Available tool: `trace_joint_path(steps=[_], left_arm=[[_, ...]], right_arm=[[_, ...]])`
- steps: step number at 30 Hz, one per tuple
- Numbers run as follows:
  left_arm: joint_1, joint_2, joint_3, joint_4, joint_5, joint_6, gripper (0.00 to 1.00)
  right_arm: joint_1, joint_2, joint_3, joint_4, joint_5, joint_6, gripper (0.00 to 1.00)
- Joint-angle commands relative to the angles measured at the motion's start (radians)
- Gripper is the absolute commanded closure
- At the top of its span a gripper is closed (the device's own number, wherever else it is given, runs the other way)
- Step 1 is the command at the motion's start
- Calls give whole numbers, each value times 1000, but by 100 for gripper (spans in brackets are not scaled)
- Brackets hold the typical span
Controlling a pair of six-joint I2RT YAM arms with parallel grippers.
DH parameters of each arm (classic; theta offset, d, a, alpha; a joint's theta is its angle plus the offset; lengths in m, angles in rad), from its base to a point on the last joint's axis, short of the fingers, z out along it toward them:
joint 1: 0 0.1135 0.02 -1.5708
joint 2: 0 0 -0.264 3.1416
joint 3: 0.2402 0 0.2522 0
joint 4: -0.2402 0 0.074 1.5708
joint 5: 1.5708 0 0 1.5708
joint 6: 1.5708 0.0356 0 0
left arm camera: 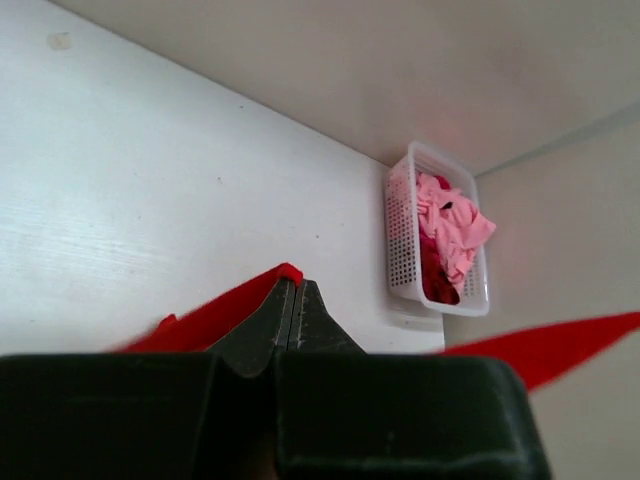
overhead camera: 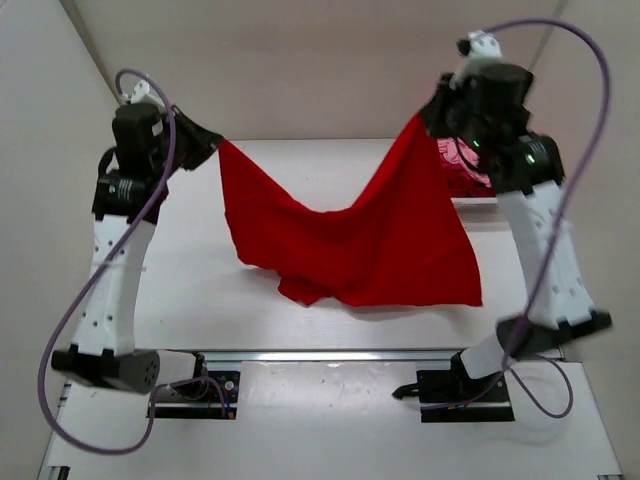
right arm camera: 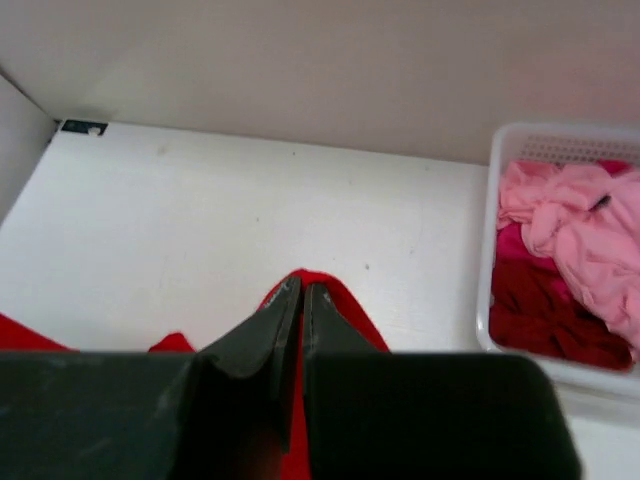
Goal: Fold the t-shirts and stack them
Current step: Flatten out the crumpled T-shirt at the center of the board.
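Note:
A bright red t-shirt point(overhead camera: 350, 235) hangs spread between my two raised grippers, sagging in the middle, its lower edge over the table. My left gripper point(overhead camera: 214, 143) is shut on the shirt's left corner; red cloth point(left arm camera: 215, 315) shows beside its closed fingers point(left arm camera: 295, 290). My right gripper point(overhead camera: 428, 115) is shut on the right corner, with cloth point(right arm camera: 345, 300) pinched between its fingers point(right arm camera: 300, 290). A light pink t-shirt point(right arm camera: 575, 235), a magenta one point(right arm camera: 512, 243) and a dark red one point(right arm camera: 540, 310) lie crumpled in the basket.
The white lattice basket point(left arm camera: 402, 240) stands at the table's back right, mostly hidden behind the right arm in the top view point(overhead camera: 462, 185). The white table point(overhead camera: 190, 280) is walled at the back and sides. Both arm bases sit at the near edge.

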Motion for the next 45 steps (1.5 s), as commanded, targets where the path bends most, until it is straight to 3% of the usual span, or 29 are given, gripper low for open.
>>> trace_joint_path(steps=[1, 4, 7, 9, 11, 12, 13, 14, 15, 16, 17, 18, 20, 22, 23, 24, 26, 27, 29, 30, 31, 33, 34, 35, 36, 38, 40, 43, 45], left_arm=[[15, 56, 317, -86, -29, 1, 100], [-39, 72, 478, -163, -77, 16, 100], [-41, -49, 414, -133, -78, 9, 100], [-51, -156, 232, -72, -75, -10, 100], [-59, -254, 142, -55, -90, -10, 100], [-64, -271, 144, -75, -90, -7, 100], [-61, -278, 170, -106, -101, 10, 100], [-67, -267, 232, -126, -107, 30, 100], [-82, -238, 277, -184, -127, 38, 100], [-94, -218, 374, -209, -158, 55, 100], [-128, -177, 463, -253, -197, 68, 100], [-169, -145, 525, -282, -245, 82, 100], [-223, -114, 575, -324, -323, 104, 100], [-260, -106, 566, -341, -367, 110, 100], [-248, -109, 546, -333, -361, 112, 100], [-242, -120, 521, -329, -360, 121, 100], [-210, -80, 478, -347, -345, 134, 100], [-181, -77, 452, -327, -274, 141, 100], [12, -65, 284, -268, -78, 150, 100], [43, -72, 224, -206, -27, 145, 100], [48, -75, 129, -182, -2, 139, 100], [19, -71, 52, -108, -75, 135, 100], [16, -59, 33, -92, -74, 135, 100], [25, -39, 24, -68, -75, 138, 100], [36, -22, 27, -66, -66, 141, 100], [65, 76, 79, -65, -52, 150, 100], [56, 171, 127, -45, -72, 145, 100], [67, 306, 206, 10, -60, 92, 100], [60, 433, 380, 7, -48, 66, 100]], right_arm=[[63, 179, 391, -26, 18, -53, 100], [160, 116, 368, 38, 58, -77, 100], [350, 61, 391, 9, 256, -147, 100], [575, 13, 359, 38, 540, -232, 100], [980, -83, 204, 166, 948, -397, 100], [1230, -155, 43, 422, 1067, -618, 100], [1459, -236, -86, 1090, 1273, -1153, 100], [1564, -245, -306, 1547, 1289, -1491, 100], [1656, -186, -247, 1959, 1300, -1812, 100], [1606, -156, -203, 1788, 1363, -1698, 100], [1453, -112, -140, 1460, 1381, -1579, 100], [1481, -43, -25, 1413, 1393, -1498, 100], [1519, 17, 28, 1665, 1355, -1675, 100], [1587, 118, 213, 1743, 1349, -1862, 99], [1578, 113, 215, 1683, 1337, -1794, 100], [1550, 102, 220, 1421, 1346, -1678, 100], [1341, 71, 226, 1063, 1306, -1222, 100], [1238, 62, 206, 967, 1295, -1121, 100], [1168, 47, 149, 870, 1246, -1023, 100], [1098, 36, 146, 733, 1214, -895, 100], [1046, 53, 184, 634, 1129, -810, 100], [698, 129, 333, 135, 851, -391, 100], [576, 139, 294, 78, 566, -301, 100], [350, 175, 269, -7, 410, -164, 100], [250, 201, 255, -48, 238, -89, 100], [182, 321, 255, -42, 174, -76, 100], [96, 493, 429, -59, 96, -59, 100], [27, 591, 518, -8, -65, 15, 100], [-25, 730, 752, -8, -150, 57, 100]])
